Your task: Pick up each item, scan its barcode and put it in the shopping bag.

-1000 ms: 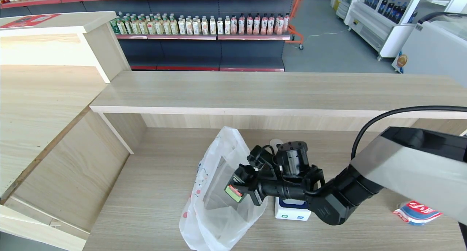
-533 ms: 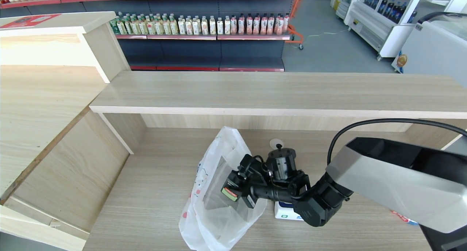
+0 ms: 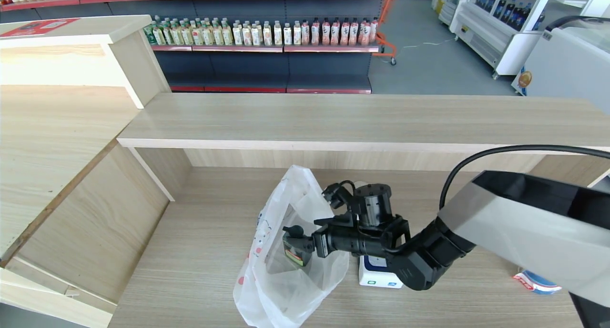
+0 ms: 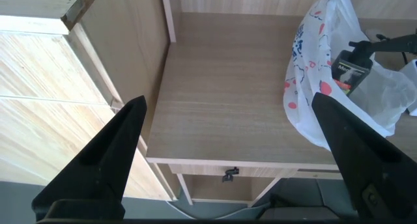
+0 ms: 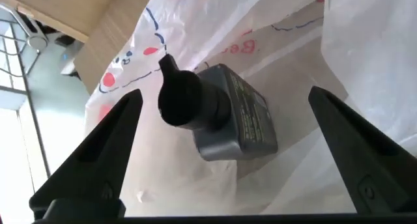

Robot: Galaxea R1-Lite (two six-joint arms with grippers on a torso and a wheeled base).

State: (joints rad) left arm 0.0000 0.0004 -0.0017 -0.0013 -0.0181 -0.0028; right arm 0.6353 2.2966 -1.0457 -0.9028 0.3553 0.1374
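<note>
The translucent white shopping bag (image 3: 281, 280) with red and blue print stands on the lower counter. Inside its mouth sits a dark grey pack with a black round cap (image 3: 295, 252), also seen in the right wrist view (image 5: 238, 120) and the left wrist view (image 4: 348, 71). My right gripper (image 3: 310, 244) reaches sideways into the bag's mouth, just behind the pack. Its fingers (image 5: 91, 165) are spread wide and open, not touching the pack. My left gripper (image 4: 229, 99) hangs open over the counter's left end, holding nothing.
A white scanner box with a blue top (image 3: 376, 274) stands just right of the bag, under the right arm. A red, white and blue snack pack (image 3: 536, 281) lies at the far right. A raised counter ledge (image 3: 362, 123) runs behind; a side wall (image 3: 95, 223) borders the left.
The right arm held the pack in the bag's mouth, then turned its wrist and let go. The pack now sits lower in the bag, free of the open fingers.
</note>
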